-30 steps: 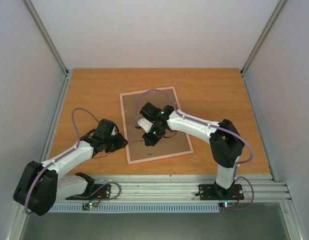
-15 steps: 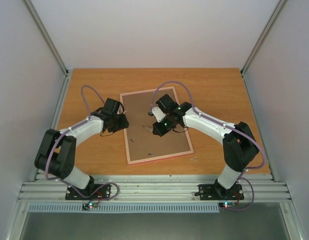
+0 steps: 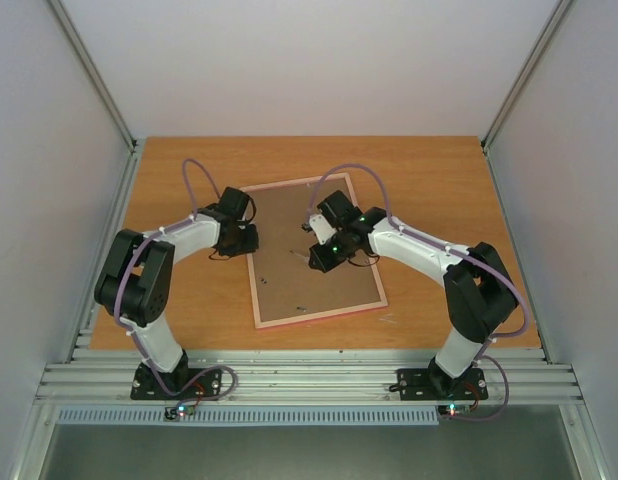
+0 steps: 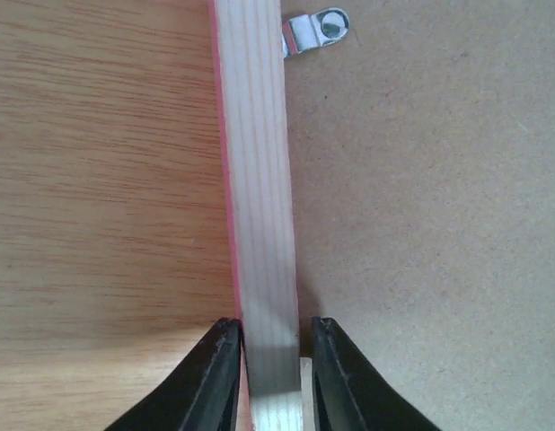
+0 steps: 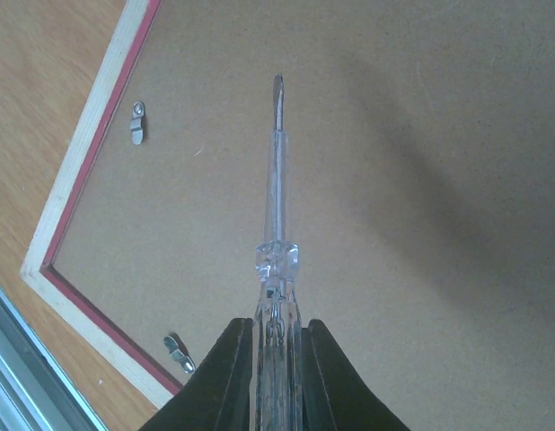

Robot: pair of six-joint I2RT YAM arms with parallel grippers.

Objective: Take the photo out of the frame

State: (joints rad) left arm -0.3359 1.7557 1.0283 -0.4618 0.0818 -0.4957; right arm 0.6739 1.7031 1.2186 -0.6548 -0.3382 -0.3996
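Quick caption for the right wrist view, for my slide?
Right gripper holds a clear-handled screwdriver over the brown backing board of the face-down frame.

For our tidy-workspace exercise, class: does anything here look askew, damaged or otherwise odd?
The thin pink rectangular picture frame lies face down, its brown backing board up, skewed against the wooden table's edges. Nothing looks spilled or damaged.

A wood-grain table [image 3: 429, 180], boxed in by plain white walls [image 3: 309, 60], has aluminium rails [image 3: 309, 378] along its near edge.
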